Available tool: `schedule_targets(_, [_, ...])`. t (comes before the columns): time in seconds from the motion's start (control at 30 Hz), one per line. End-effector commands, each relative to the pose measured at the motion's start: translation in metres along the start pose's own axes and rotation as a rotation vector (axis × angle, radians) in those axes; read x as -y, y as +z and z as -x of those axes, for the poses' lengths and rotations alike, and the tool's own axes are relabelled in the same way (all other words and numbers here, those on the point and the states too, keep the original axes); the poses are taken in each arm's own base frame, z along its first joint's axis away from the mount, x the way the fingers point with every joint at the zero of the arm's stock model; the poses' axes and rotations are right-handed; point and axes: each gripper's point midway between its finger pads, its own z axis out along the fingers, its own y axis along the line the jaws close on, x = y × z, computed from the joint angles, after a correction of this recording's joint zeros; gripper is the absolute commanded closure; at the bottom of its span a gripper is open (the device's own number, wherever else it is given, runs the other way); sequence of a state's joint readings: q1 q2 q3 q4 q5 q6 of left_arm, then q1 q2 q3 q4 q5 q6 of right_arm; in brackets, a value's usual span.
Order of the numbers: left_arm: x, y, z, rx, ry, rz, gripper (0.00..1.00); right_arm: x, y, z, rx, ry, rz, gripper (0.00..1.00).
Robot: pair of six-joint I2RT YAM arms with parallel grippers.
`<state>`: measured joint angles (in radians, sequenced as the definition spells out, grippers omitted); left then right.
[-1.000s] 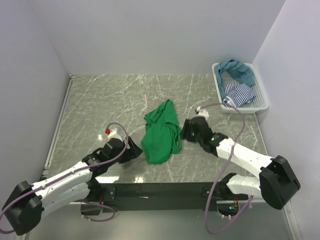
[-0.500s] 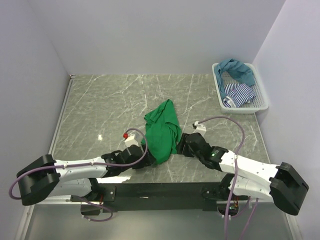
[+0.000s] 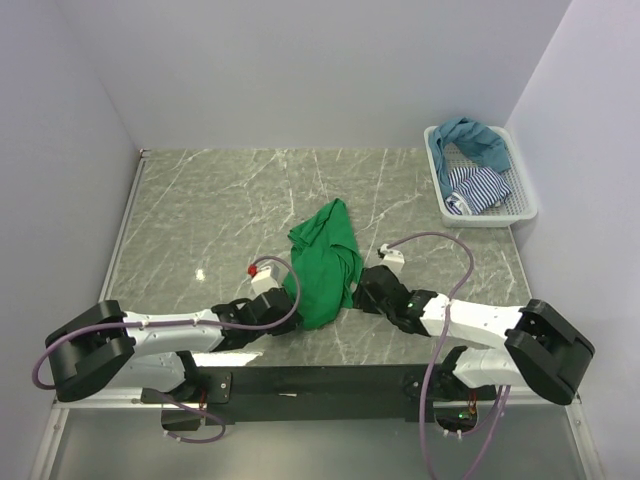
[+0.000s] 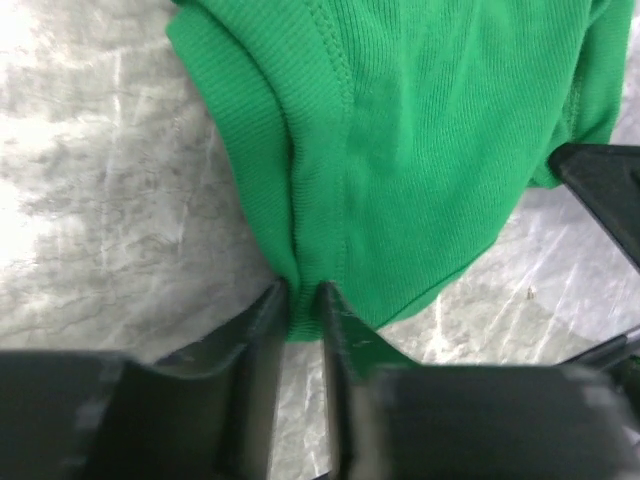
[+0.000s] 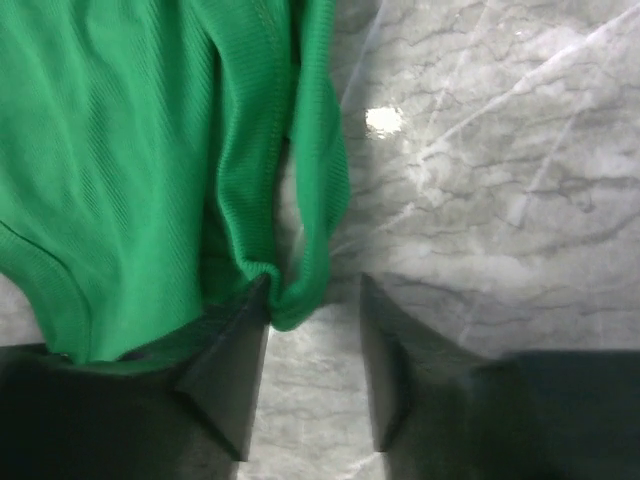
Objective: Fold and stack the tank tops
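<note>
Left gripper (image 4: 300, 298) pinches green tank top (image 3: 322, 262) at near hem; thin bite may slip. Right gripper (image 5: 314, 292), jaws spread around near-right strap loop (image 5: 322, 200), might catch only one layer.

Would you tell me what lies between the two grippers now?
The near end of the green tank top lies between the left gripper and the right gripper, clearest in the top external view.

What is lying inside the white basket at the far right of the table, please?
The white basket holds a teal-blue tank top towards the back and a striped tank top in front. Anything beneath them is covered.
</note>
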<state>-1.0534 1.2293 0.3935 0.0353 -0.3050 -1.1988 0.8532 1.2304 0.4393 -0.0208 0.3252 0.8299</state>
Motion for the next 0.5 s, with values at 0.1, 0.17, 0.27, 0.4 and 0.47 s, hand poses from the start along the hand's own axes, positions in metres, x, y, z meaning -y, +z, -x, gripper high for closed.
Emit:
schedule_targets(0.1, [0.021,-0.009,0.028,0.092,0.018,-0.009,0.91,-0.013,-0.002,0.024,0.092,0.052,0.020,0.81])
schedule_targets(0.17, [0.022,-0.012,0.034,0.106,0.018,-0.005,0.99,-0.014,-0.008,0.033,0.122,0.065,0.028,0.96])
schedule_targets(0.27, [0.023,-0.018,0.046,0.129,0.021,-0.001,0.99,-0.008,-0.021,0.045,0.157,0.065,-0.002,1.00])
schedule_targets(0.4, [0.027,-0.037,0.072,0.181,0.004,-0.019,0.99,-0.003,-0.048,0.072,0.236,0.083,-0.015,1.00])
schedule_targets(0.47, [0.032,-0.055,0.093,0.233,-0.024,-0.050,0.99,0.004,-0.069,0.088,0.293,0.097,-0.020,1.00])
